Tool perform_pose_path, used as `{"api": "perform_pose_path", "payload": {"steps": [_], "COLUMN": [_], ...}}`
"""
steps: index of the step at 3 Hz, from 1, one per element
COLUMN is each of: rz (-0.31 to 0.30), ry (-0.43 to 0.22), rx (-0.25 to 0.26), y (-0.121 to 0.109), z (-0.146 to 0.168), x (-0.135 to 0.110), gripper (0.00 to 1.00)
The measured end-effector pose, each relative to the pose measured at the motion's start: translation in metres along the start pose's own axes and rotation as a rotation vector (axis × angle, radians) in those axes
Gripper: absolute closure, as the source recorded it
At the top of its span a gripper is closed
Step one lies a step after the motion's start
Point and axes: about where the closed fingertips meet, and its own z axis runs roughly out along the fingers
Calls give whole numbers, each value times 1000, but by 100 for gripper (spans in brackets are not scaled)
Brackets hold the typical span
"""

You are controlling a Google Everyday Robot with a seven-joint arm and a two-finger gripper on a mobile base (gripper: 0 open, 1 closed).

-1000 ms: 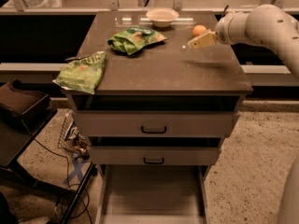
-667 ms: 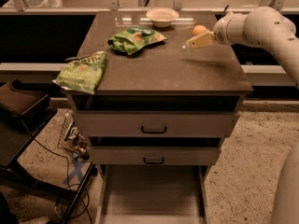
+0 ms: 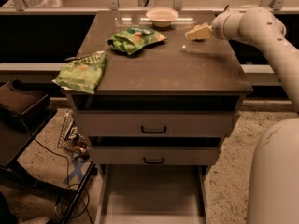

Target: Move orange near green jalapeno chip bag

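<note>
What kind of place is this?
Probably a robot test lab, not a home: a drawer cabinet for a table, loose cables and a taped X on the floor, and the robot's pincer over the cabinet's back right.

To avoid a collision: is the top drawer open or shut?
Open: the top drawer sits partly pulled out from under the tabletop. The gripper is above its back right corner.

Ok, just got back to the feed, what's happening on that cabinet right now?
The robot's hand is at the back right of the cabinet top, just right of the white bowl. The orange isn't visible; the hand may be covering it. Two green chip bags lie further left: one bag near the middle, the other bag overhanging the front left edge.
</note>
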Motion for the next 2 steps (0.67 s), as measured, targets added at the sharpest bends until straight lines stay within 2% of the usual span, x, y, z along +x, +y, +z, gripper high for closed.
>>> {"api": "perform_pose_path", "payload": {"steps": [1, 2], "rz": [36, 82], "ry": [-22, -12], "rx": [5, -2], "y": [-7, -11], "z": [19, 34], "x": [1, 12], "gripper": [0, 0]}}
